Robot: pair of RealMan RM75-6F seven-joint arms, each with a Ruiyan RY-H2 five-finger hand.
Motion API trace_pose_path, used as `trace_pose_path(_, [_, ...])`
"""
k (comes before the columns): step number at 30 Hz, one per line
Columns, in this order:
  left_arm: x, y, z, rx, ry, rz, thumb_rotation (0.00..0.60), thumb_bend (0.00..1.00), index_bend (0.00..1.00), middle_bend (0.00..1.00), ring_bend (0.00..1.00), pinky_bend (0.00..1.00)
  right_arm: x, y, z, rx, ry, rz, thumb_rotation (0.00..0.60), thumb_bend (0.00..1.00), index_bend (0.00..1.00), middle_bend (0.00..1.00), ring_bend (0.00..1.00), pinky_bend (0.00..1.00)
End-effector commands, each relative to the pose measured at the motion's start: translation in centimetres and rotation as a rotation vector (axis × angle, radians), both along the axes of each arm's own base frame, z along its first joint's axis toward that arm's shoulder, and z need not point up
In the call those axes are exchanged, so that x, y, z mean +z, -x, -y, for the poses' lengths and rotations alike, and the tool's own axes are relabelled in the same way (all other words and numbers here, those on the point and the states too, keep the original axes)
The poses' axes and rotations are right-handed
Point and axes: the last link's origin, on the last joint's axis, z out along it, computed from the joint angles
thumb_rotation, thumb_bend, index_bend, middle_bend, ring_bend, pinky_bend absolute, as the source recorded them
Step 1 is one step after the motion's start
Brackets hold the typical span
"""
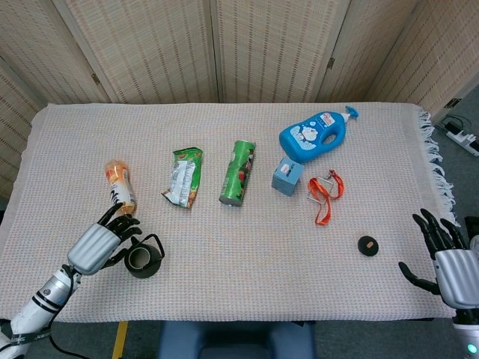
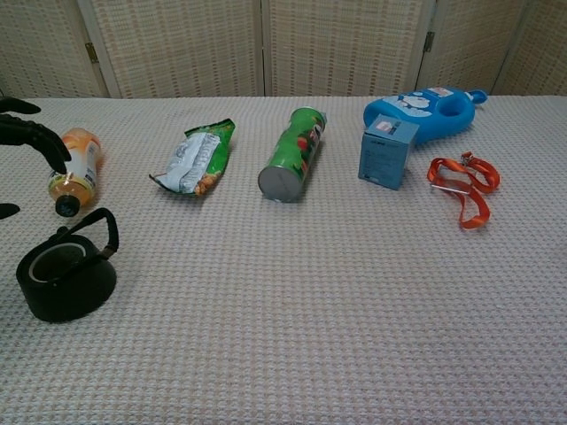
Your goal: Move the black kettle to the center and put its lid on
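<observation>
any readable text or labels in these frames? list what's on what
Nothing reads clearly at this resolution.
Blue bottle: cartoon face label with print, too blurred to read.
Green can: printed graphics, illegible.
Snack bag: print illegible.
Orange drink bottle: label text too small.
Blue box: small label, unreadable.
Black kettle and lid: no markings visible.
</observation>
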Motion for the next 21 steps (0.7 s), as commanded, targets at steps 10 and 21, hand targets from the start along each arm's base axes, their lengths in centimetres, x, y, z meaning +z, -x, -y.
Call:
trace_pose_path(10, [-3.6, -0.5, -1.2, -0.056, 0.063, -0.120, 0.600, 0.32, 0.23, 0.20, 0.18, 0.00, -0.2, 0.4, -0.2, -0.018, 0.001, 0.007, 0.600, 0.31, 0.00, 0.06, 0.22, 0.10])
trace_pose_path(21, [-5.7, -1.6, -1.9, -0.094, 0.082, -0.170, 0.600, 0.32, 0.25, 0.19, 0.16, 0.00, -0.3, 0.9, -0.5, -0.036, 0.008, 0.016, 0.600, 0.31, 0.00, 0.06, 0.22, 0.10])
